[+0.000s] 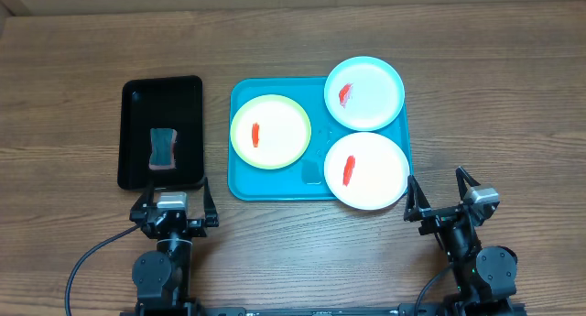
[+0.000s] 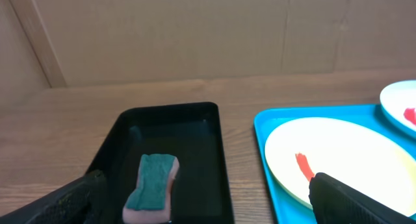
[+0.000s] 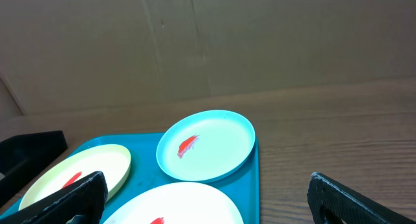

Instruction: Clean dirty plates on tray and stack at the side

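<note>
On tray (image 1: 265, 183), three plates, each with red smear: green plate (image 1: 270, 131) at left, blue plate (image 1: 364, 93) at back right, white plate (image 1: 366, 169) at front right, slightly over the rim. In black tray (image 1: 137, 105), left of it, a sponge (image 1: 164, 148). Left gripper (image 1: 176, 197) just before black tray, right gripper (image 1: 435, 190) just beside white plate; both with fingers wide apart, holding nothing.

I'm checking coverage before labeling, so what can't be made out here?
Right wrist view: white plate cut by the bottom edge; black tray only a corner at left.
Left wrist view: light blue plate cut by the right edge; white plate out of frame.
Overhead: sponge too small for surface detail.
</note>
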Tool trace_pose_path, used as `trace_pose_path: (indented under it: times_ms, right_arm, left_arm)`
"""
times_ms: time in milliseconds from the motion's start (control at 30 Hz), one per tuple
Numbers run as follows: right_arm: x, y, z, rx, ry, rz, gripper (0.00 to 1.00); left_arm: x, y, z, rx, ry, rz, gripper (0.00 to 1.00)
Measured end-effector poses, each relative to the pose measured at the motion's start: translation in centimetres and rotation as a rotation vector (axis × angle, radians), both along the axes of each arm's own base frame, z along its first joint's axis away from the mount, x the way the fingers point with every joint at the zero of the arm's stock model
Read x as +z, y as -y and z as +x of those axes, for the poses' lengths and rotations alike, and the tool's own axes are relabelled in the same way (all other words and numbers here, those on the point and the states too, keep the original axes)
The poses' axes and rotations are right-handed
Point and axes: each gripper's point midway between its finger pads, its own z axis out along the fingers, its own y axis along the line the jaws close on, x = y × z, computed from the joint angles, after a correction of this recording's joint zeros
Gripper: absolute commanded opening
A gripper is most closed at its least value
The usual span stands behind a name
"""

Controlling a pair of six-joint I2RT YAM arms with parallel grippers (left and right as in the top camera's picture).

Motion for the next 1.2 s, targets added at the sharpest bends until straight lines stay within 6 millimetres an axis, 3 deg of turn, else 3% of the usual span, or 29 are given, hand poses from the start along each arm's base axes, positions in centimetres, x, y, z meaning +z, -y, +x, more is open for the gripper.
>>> trace_pose_path:
  times_ms: [300, 533, 767, 1200]
  right_arm:
    - [0.0, -0.4, -0.1, 0.026, -0.001, 0.001, 1.00]
    - [0.6, -0.7, -0.3, 0.046, 0.008, 0.003, 1.00]
    - [2.9, -0.9, -1.4, 0.063, -0.019, -0.001, 1.00]
    - [9.6, -0.4, -5.0, 0.074, -0.054, -0.005, 1.00]
  left_arm:
    - [0.1, 0.1, -0.6, 0.000, -0.063, -0.058, 1.00]
    - [3.7, 0.1, -1.1, 0.001, -0.084, -0.059, 1.00]
    - [7.1, 0.5, -0.7, -0.018, -0.152, -0.065, 1.00]
    - [11.8, 2.3, -0.3, -0.114, -0.357, -0.109, 1.00]
